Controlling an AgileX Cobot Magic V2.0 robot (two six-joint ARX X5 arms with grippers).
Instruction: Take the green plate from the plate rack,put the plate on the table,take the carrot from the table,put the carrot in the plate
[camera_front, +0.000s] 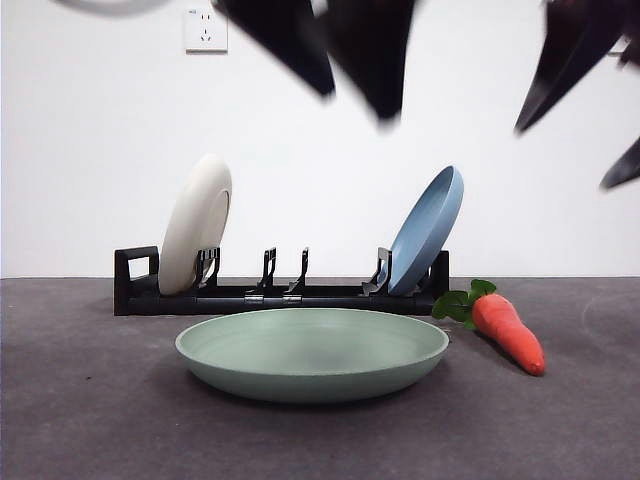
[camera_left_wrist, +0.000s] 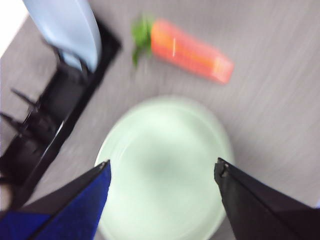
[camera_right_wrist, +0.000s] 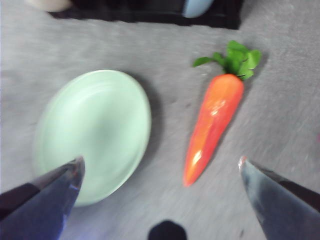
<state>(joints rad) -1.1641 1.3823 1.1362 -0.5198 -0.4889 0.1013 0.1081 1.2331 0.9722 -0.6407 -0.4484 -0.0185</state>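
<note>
Table (camera_front: 90, 420), carrot (camera_right_wrist: 212, 125) below right claw (camera_right_wrist: 160, 167)

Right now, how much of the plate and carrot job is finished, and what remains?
Done: the green plate lies flat on the table, out of the plate rack. In hand: nothing; the right hand is open above the carrot, and the left hand is open over the plate. Left: grasp the carrot and put it in the plate.
</note>
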